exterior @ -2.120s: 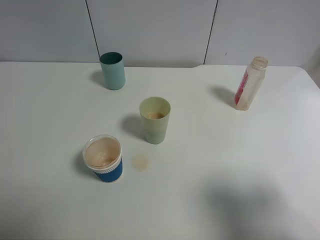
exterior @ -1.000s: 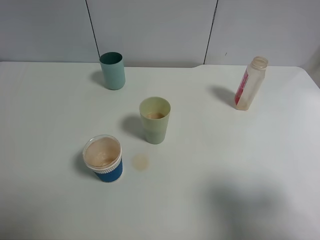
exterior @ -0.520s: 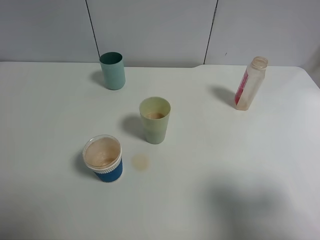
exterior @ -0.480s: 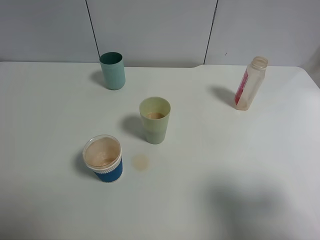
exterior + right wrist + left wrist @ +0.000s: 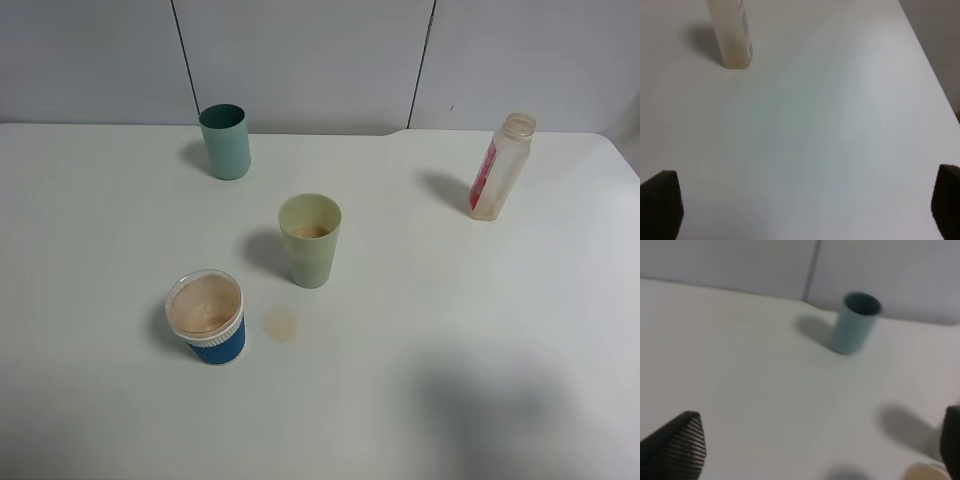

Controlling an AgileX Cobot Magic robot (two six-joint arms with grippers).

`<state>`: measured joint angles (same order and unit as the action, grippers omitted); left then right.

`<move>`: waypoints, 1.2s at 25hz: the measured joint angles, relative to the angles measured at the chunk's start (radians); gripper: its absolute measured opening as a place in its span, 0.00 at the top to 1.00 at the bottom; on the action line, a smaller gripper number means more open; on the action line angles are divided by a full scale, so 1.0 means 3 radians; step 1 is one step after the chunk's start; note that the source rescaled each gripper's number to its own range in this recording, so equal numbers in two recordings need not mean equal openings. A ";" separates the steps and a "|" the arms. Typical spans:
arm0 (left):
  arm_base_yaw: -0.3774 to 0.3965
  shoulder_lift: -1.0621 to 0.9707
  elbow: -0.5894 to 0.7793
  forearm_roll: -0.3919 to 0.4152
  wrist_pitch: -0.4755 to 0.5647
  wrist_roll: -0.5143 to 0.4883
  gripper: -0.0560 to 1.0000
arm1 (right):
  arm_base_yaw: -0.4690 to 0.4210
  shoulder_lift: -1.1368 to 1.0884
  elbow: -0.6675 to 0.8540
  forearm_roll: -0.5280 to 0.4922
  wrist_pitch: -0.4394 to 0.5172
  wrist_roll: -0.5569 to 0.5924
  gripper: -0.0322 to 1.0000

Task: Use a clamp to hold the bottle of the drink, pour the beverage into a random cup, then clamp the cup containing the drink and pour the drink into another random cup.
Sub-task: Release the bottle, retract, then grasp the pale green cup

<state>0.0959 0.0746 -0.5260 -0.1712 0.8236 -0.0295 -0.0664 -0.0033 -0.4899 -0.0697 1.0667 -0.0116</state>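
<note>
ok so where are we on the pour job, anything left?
Looks about done. The clear red-labelled plastic bottle stands uncapped, seemingly near empty; brown drink sits in both the pale green plastic cup and the blue white-rimmed cup. Nothing in hand: left gripper and right gripper are open and empty. Left: only a small brown spill beside the blue cup.

bottle [image 5: 499,168]: upright, uncapped, far right of table [image 5: 480,330] | teal cup [image 5: 225,142]: upright, far left | green cup [image 5: 310,240]: centre, tan liquid inside | blue cup [image 5: 207,317]: near left, tan liquid inside | tan spill [image 5: 281,323]: just beside blue cup
</note>
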 joint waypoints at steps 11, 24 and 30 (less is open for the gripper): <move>0.0000 0.1177 0.0000 -0.1647 -0.0395 0.1572 0.07 | 0.0000 0.0000 0.0000 0.0000 0.0000 0.0000 0.00; 0.0000 0.1309 -0.0003 -0.2154 -0.0040 0.2170 0.07 | 0.0000 0.0000 0.0000 0.0000 0.0000 0.0000 0.00; 0.0000 0.1309 -0.0247 -0.2305 0.0091 0.2248 0.07 | 0.0000 0.0000 0.0000 0.0000 0.0000 0.0003 0.00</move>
<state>0.0959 0.4674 -0.6000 -0.8627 0.8509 0.6447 -0.0664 -0.0033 -0.4899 -0.0697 1.0667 -0.0108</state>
